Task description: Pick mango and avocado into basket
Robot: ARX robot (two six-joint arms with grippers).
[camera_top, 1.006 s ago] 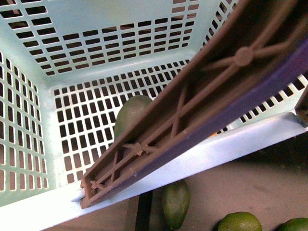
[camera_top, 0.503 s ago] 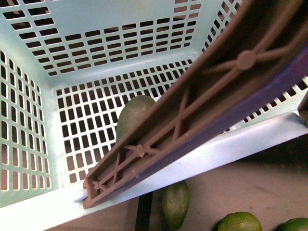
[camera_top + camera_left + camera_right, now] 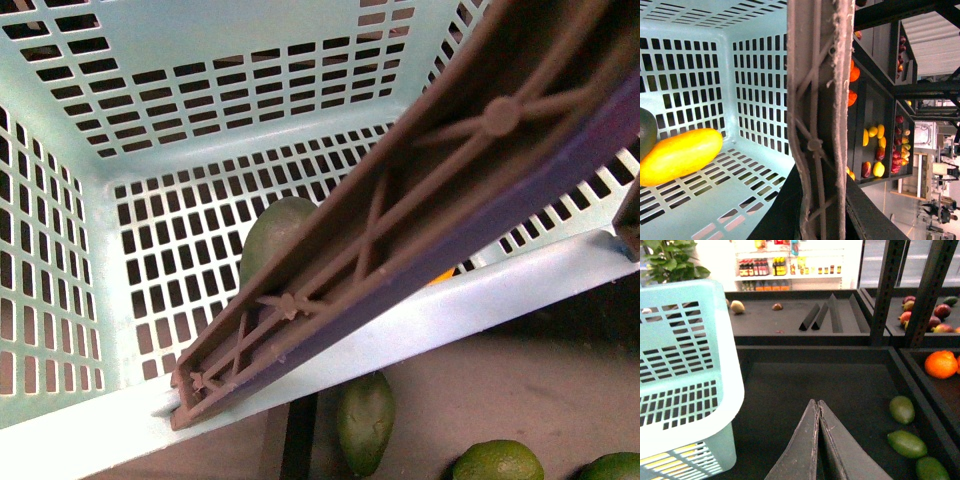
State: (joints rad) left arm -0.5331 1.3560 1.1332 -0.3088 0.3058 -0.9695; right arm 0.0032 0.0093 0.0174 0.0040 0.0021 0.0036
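Right fingers [image 3: 818,407] are pressed together, empty, just outside the basket [image 3: 700,405]; the left ones are closed around the basket's handle [image 3: 815,125]. Inside the basket, mango [image 3: 679,156] and avocado [image 3: 272,236] lie touching, so the task looks done.

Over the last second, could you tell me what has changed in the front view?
Very little. The brown handle has shifted slightly, uncovering a sliver of orange mango by the basket rim. The avocado lies where it did on the floor, and the green fruit outside stays put.
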